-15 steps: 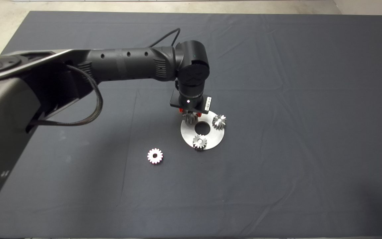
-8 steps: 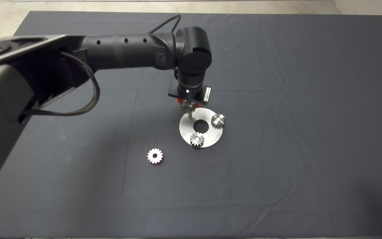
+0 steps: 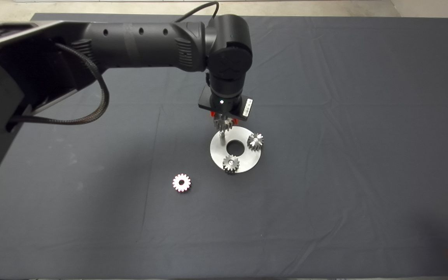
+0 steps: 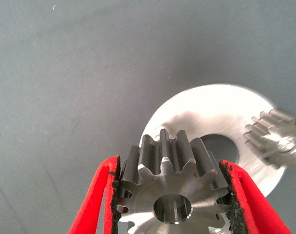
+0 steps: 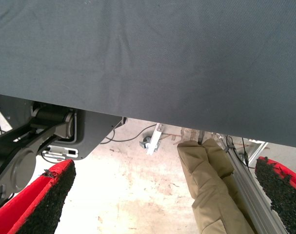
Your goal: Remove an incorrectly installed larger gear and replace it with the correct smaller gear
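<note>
Dark mat [image 3: 325, 116] carries steel disc [image 3: 243, 159] w/ loose smaller gear [image 3: 181, 182] nearby.

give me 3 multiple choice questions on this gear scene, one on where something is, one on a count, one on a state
1. Where does the loose smaller gear lie?
A. on the mat, apart from the round plate
B. on the plate
C. in the right gripper

2. How many gears sit on the round plate?
A. none
B. two
C. four

3. What state is the left gripper in?
A. open over the mat
B. shut on nothing
C. shut on the larger gear

Answers:
1. A, it rests alone on the dark mat.
2. B, two small gears stand on the plate.
3. C, both pads press the larger gear, held above the plate's bare pin.
</note>
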Robot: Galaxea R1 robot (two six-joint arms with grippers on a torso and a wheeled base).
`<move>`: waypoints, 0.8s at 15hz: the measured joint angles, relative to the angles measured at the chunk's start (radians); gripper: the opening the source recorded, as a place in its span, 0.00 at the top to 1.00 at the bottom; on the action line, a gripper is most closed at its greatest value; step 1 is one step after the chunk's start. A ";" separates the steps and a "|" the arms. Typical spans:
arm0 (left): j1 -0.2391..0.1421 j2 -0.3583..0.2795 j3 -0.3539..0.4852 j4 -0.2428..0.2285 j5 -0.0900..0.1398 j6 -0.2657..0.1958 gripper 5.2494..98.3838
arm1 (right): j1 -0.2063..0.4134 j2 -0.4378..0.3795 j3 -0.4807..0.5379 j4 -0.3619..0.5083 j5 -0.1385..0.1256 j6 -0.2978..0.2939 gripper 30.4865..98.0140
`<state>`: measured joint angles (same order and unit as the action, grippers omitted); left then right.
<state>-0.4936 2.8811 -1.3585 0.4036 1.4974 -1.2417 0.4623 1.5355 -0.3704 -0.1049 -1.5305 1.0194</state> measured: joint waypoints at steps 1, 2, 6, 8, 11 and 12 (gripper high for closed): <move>0.001 -0.050 0.013 -0.005 0.000 0.000 0.66 | 0.000 0.001 0.000 0.000 0.000 0.000 0.02; 0.003 -0.101 0.019 -0.003 0.009 -0.001 0.66 | 0.000 0.003 0.000 0.000 0.001 0.000 0.02; 0.013 -0.226 0.057 0.004 0.044 -0.020 0.66 | 0.000 0.008 0.001 0.000 0.003 0.001 0.02; 0.029 -0.244 0.106 -0.003 0.025 -0.034 0.66 | 0.000 0.007 0.001 0.000 0.000 0.002 0.02; 0.051 -0.286 0.129 0.001 0.017 -0.045 0.66 | 0.000 0.007 0.001 0.000 0.001 0.003 0.02; 0.074 -0.297 0.128 0.010 0.024 -0.049 0.66 | 0.000 0.007 0.001 0.000 0.000 0.003 0.02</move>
<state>-0.4194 2.5844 -1.2306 0.4134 1.5216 -1.2911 0.4623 1.5423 -0.3694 -0.1047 -1.5302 1.0221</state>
